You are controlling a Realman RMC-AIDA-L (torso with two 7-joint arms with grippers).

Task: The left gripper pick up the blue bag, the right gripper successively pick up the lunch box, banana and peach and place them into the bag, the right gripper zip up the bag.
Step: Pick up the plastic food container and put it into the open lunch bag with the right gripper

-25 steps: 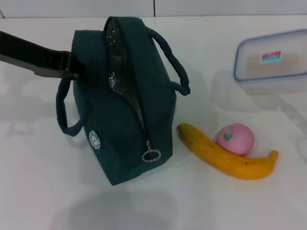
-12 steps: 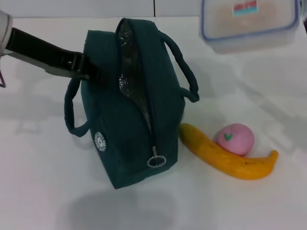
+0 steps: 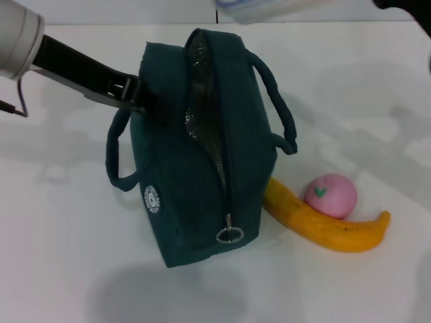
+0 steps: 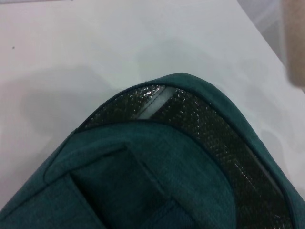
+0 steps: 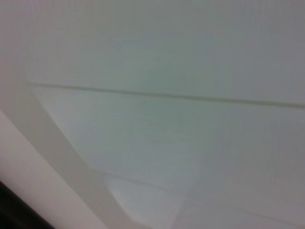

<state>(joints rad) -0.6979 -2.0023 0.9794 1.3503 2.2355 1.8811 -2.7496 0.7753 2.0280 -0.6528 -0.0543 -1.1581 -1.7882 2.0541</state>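
1. The left gripper (image 3: 138, 94) is clamped on the far-left side of the blue bag (image 3: 202, 155) and holds it upright on the white table (image 3: 60, 222); judged from that, the first step is done
2. The zip of the blue bag is open along the top, showing silver lining, and its ring pull (image 3: 229, 235) hangs at the near end; the zipping step is plainly left
3. The lunch box (image 3: 269, 8) shows only as a pale sliver at the top edge of the head view, above and behind the blue bag, so it seems lifted but not yet inside
4. The right gripper itself I cannot make out; only a dark corner shows at the upper right, and whether its fingers are apart or together I cannot tell
5. The banana (image 3: 323, 222) lies just right of the blue bag, its near end touching or tucked under the bag's wall; the peach (image 3: 330, 195) rests against the banana's far side. Both wait
6. The opening is narrow and flanked by two handles, so the box will likely need a straight drop; bare table lies left and in front of the bag
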